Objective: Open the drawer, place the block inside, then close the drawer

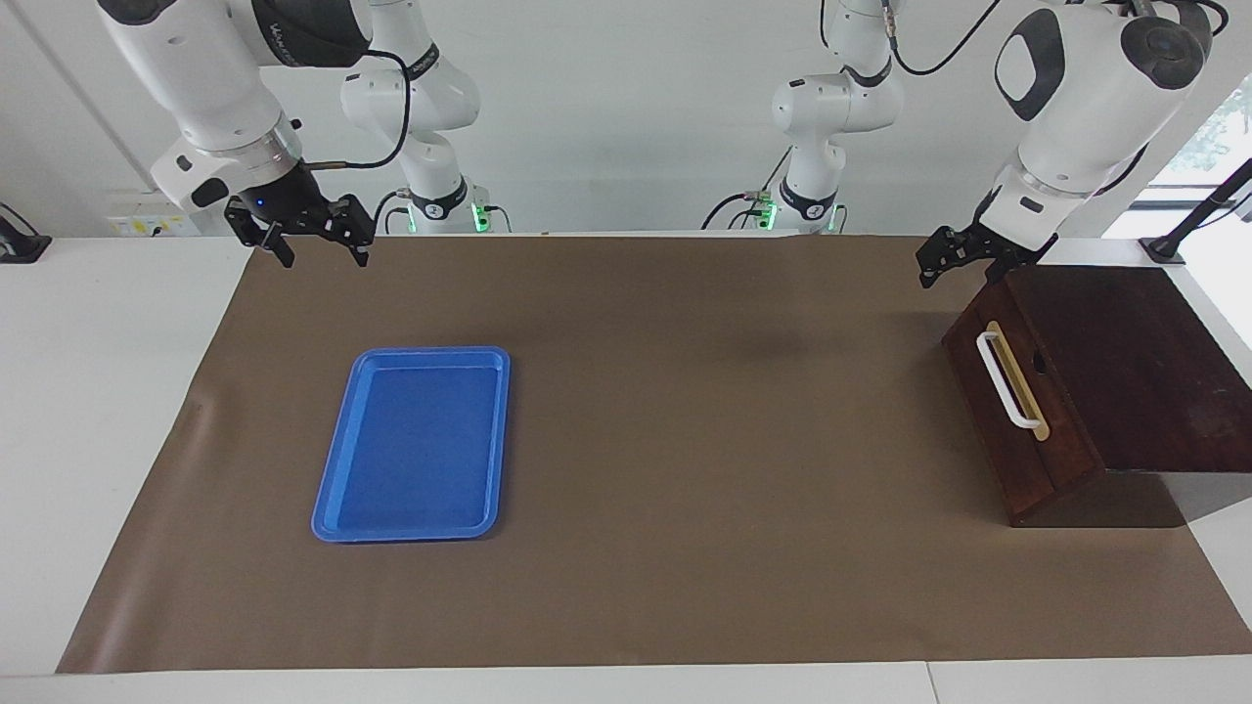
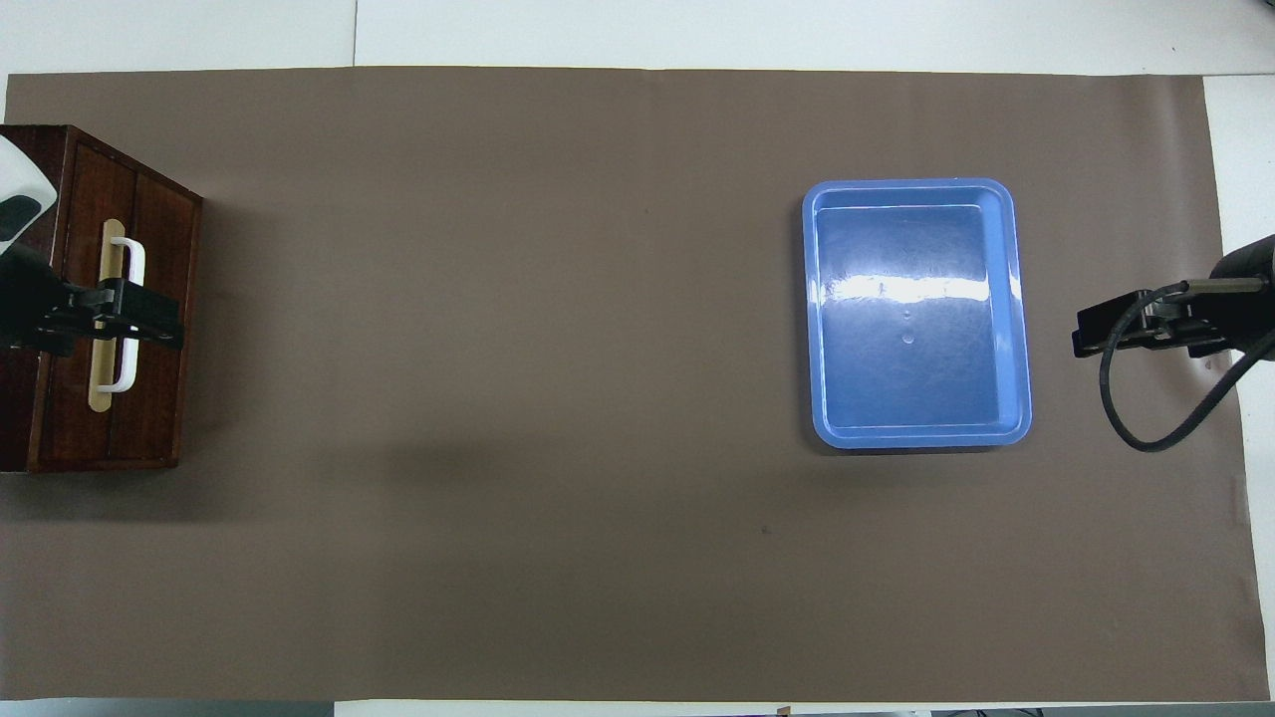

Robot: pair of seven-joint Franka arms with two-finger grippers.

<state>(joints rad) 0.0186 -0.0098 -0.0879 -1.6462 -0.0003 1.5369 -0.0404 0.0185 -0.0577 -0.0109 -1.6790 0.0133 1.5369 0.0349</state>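
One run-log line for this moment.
drawer shut | block: not visible | left gripper above drawer front | right gripper open, waiting | blue tray

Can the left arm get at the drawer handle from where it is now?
Probably yes. The left end effector hangs over the drawer, whose shut front faces the bare mat; nothing blocks the handle.

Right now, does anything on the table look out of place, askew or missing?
No yellow block shows in either view, though the task needs one. The drawer is shut in its box, which sits slightly turned. The blue tray lies flat. Nothing spilled or damaged.
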